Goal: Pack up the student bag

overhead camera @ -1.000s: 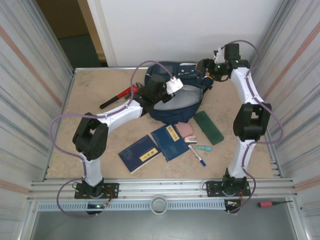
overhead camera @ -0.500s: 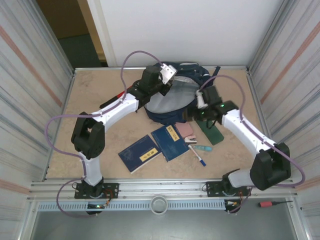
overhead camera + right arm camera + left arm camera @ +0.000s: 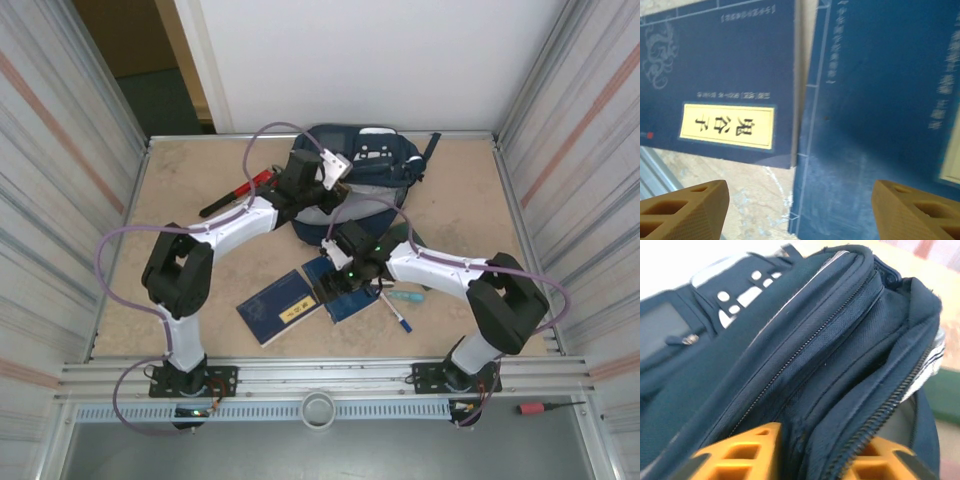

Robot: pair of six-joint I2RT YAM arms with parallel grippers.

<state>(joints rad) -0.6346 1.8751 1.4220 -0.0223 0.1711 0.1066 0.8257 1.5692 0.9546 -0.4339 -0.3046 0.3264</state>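
Your bag (image 3: 375,160) sits at the upper centre of the overhead frame with its mouth unzipped. Your left gripper (image 3: 812,460) straddles the bag's zipped rim at the bottom of the wrist frame, and you cannot tell whether its fingers pinch the cloth. Your right gripper (image 3: 800,210) hangs wide open and holds nothing, just below the frame's centre overhead, above a yellow-labelled book (image 3: 725,80) and a second book (image 3: 880,110).

- The student bag (image 3: 385,160) is partly covered by the left arm (image 3: 240,225) in the top view.
- The left gripper (image 3: 815,465) is cut off by the bottom edge; whether the bag's zip rim is pinched cannot be told.
- The right-hand book (image 3: 880,100) is cut off by the picture's edges, and its label is blurred.
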